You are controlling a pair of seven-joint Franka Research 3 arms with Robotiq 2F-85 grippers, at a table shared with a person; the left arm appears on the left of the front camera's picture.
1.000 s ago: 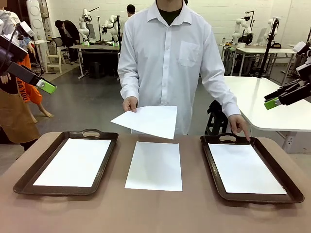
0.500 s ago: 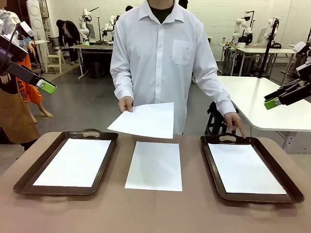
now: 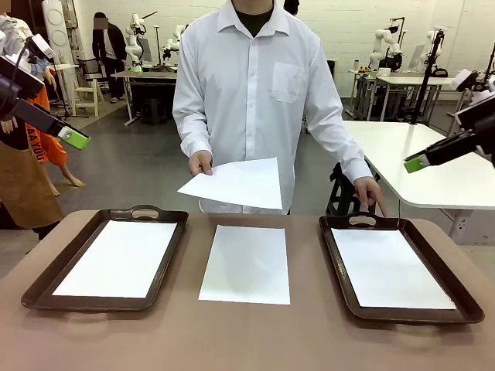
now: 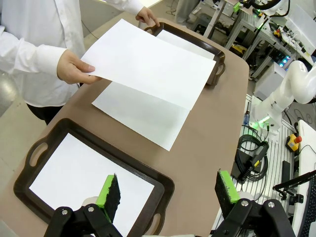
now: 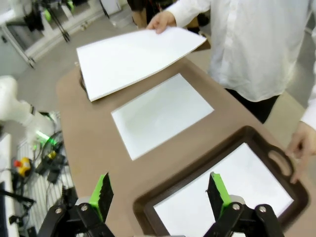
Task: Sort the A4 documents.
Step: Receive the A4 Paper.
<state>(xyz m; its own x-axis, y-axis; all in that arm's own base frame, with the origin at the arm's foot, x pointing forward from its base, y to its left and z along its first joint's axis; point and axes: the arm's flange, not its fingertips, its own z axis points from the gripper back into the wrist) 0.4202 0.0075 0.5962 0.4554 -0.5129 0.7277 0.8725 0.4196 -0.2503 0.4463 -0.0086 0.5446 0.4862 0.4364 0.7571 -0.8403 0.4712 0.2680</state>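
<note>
Left gripper (image 3: 73,137) up in the air off the table's left edge, jaws wide open, holding nothing, touching nothing. Left tray (image 3: 62,259), dark brown with handles, has one white sheet (image 3: 116,259) lying flat in it. Between the trays a sheet (image 3: 246,264) lies straight on the bare brown table (image 3: 247,336), in no tray. Above its far end a person at the far side holds another sheet (image 3: 236,184) in the air by its corner with one hand (image 3: 201,164), the sheet tilted and clear of the table. Right tray (image 3: 334,263), same kind, has one sheet (image 3: 390,269) flat in it. The person's other hand (image 3: 371,193) has its fingertips at that tray's far handle. Right gripper (image 3: 415,163) is raised off the table's right side, jaws fully apart, empty, well apart from all the paper.
</note>
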